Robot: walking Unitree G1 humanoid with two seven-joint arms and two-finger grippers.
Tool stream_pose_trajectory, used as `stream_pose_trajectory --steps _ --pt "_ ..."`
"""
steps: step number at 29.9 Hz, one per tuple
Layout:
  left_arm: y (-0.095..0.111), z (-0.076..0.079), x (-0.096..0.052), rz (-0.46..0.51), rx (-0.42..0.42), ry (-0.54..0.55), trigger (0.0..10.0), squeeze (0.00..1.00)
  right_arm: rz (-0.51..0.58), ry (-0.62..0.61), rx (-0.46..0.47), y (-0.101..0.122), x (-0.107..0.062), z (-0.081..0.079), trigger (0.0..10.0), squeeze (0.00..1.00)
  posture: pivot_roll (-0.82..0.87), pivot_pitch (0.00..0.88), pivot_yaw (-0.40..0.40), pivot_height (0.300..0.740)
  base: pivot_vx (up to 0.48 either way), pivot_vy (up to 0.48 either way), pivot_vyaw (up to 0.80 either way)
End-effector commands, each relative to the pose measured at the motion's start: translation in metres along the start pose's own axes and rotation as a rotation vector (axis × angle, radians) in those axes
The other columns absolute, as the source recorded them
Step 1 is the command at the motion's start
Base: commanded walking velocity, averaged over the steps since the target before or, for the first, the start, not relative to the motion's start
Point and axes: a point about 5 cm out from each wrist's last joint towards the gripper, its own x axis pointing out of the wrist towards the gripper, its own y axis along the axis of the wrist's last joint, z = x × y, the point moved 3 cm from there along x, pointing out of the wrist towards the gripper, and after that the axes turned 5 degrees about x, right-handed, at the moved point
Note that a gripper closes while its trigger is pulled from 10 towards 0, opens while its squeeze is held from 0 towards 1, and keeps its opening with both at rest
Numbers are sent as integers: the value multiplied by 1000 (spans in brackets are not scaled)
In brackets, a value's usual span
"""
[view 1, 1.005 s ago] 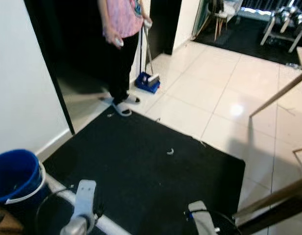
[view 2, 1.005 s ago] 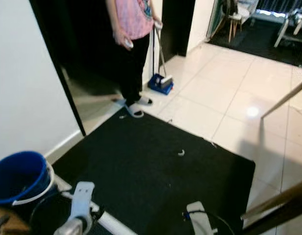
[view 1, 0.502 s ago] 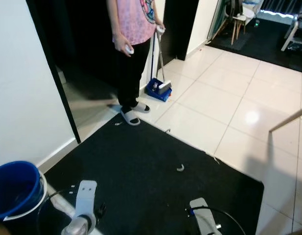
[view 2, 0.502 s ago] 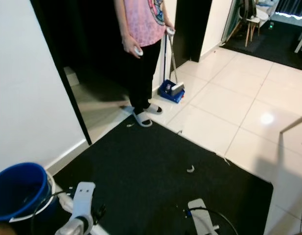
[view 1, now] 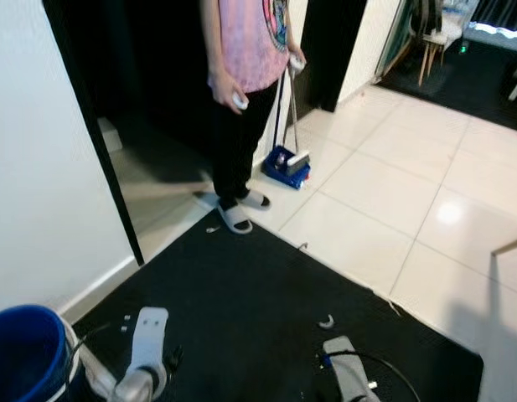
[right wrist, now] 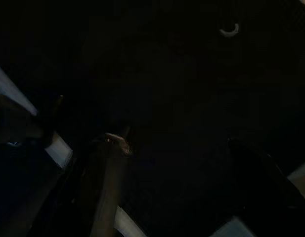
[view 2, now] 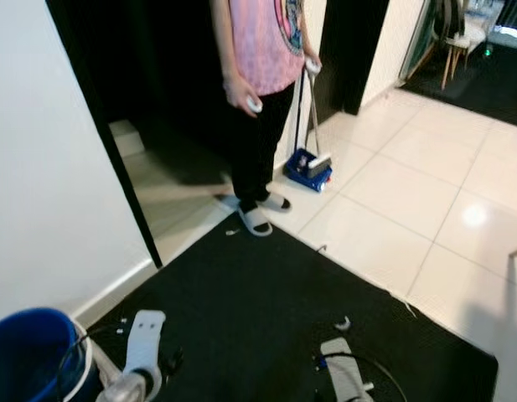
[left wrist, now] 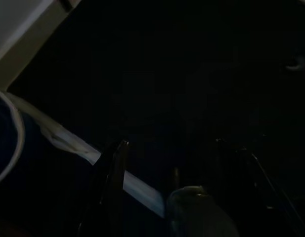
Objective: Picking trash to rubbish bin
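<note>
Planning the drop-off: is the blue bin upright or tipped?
Upright: the blue bin stands on the floor, its open mouth facing up, beside the black mat.

there was one blue bucket (view 1: 19,356) at the near left, one black mat (view 1: 258,293), a few white scraps (view 1: 327,322) on it, one blue dustpan (view 1: 287,166) far off, and one person (view 1: 250,50).

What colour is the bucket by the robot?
The bucket is blue with a white rim, clearest in the right eye view.
</note>
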Motion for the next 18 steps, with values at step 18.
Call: stream_pose_trajectory --steps 18 --pt "-5 5 0 -29 31 -7 10000 0 -24 5 21 -10 -2 1 10000 0 85 78 -18 740 242 0 0"
